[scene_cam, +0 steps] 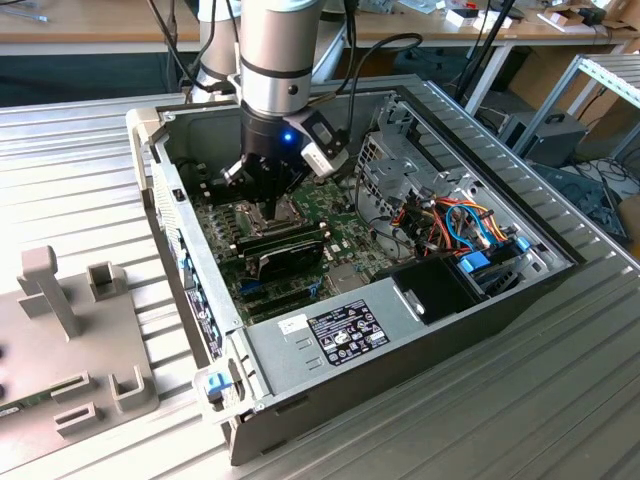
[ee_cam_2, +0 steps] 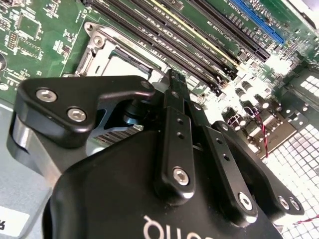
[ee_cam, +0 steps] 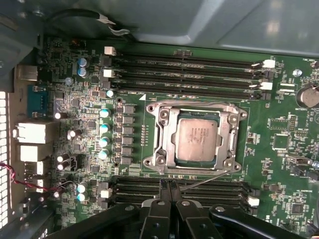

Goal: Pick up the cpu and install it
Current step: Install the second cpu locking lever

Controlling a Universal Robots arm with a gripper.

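1. Ribbed metal sheeting formed the work surface (scene_cam: 80,170) in the exterior view, and one open computer case (scene_cam: 420,330) lay on it. One wooden bench (scene_cam: 100,25) stood at the back of the room.
2. One grey fixture block (scene_cam: 60,340) with several slots sat at the exterior view's left, well apart from the case opening.
3. One green motherboard (ee_cam: 89,124) covered the floor of the case. In the first wrist view I counted four long black memory slots (ee_cam: 189,74) on one side of the socket; a further bank of them lay on the other side, partly hidden by the gripper, so I could not count those.
4. One square metal socket frame (ee_cam: 164,117) was mounted on the board, between the two banks of slots.
5. One cpu (ee_cam: 195,140) with a silver-grey top lay flat inside the socket frame. Nothing was touching it.
6. One black expansion card (scene_cam: 285,250) stood on the board, just beside the arm in the exterior view.
7. One robot arm (scene_cam: 280,50) reached down into the case. Its single gripper (ee_cam: 171,189) hung over the board near the socket, and its two fingers (ee_cam: 160,211) were pressed together with no gap between them. They held nothing.
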